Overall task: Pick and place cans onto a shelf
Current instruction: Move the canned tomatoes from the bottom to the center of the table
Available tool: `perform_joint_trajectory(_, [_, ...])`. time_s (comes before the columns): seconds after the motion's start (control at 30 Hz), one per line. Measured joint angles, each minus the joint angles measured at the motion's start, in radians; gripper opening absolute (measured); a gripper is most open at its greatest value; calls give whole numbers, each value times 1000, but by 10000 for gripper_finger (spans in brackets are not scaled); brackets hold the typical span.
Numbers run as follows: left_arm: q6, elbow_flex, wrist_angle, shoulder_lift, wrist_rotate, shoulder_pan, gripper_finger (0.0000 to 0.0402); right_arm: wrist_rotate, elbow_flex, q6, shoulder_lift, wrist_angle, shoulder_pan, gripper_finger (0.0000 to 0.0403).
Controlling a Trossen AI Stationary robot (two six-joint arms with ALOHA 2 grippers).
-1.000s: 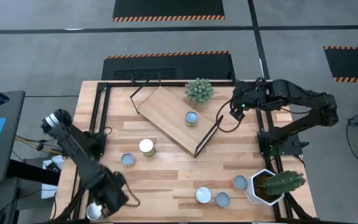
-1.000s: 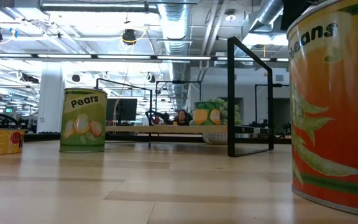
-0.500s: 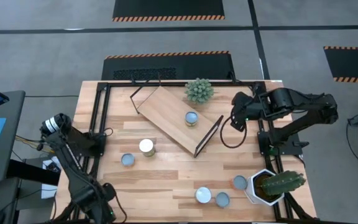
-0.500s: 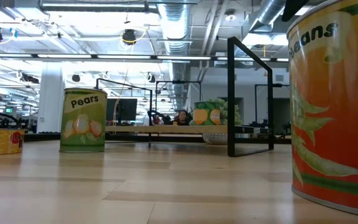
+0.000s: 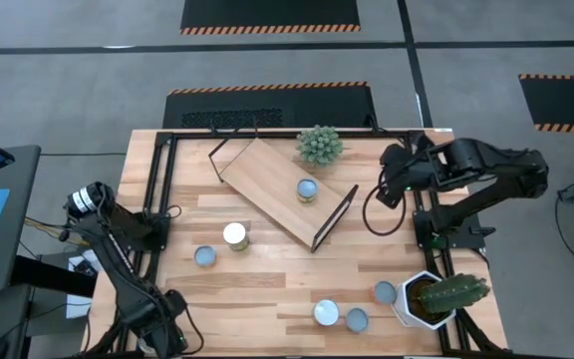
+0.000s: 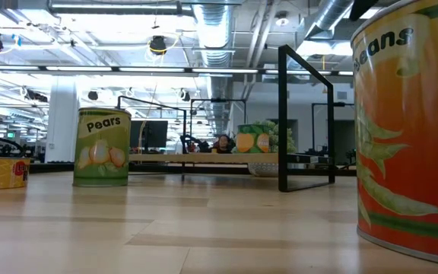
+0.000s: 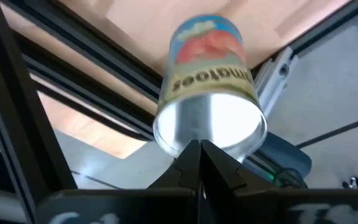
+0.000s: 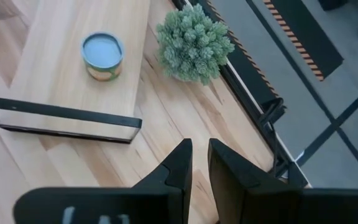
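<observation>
One can (image 5: 307, 189) sits on the shelf (image 5: 267, 184), ahead of our right gripper (image 8: 199, 163), whose fingers are slightly parted, empty. Our left gripper (image 7: 199, 149), clenched, is near a tomato can (image 7: 209, 87).

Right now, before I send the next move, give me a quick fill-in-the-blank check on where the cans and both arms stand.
1. The shelf carries exactly ____ can.
2. The label on the can ahead of the shut left gripper reads ____.
3. The right gripper hangs beside the shelf and holds ____.
4. The green can in the low view is labelled ____.

Missing words: one; tomatoes; nothing; Pears
</observation>
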Motion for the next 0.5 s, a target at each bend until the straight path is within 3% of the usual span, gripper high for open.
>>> perform_joint_trajectory(0.5, [17, -98, 143, -4, 17, 48, 0, -8, 0, 2, -71, 3, 0, 75])
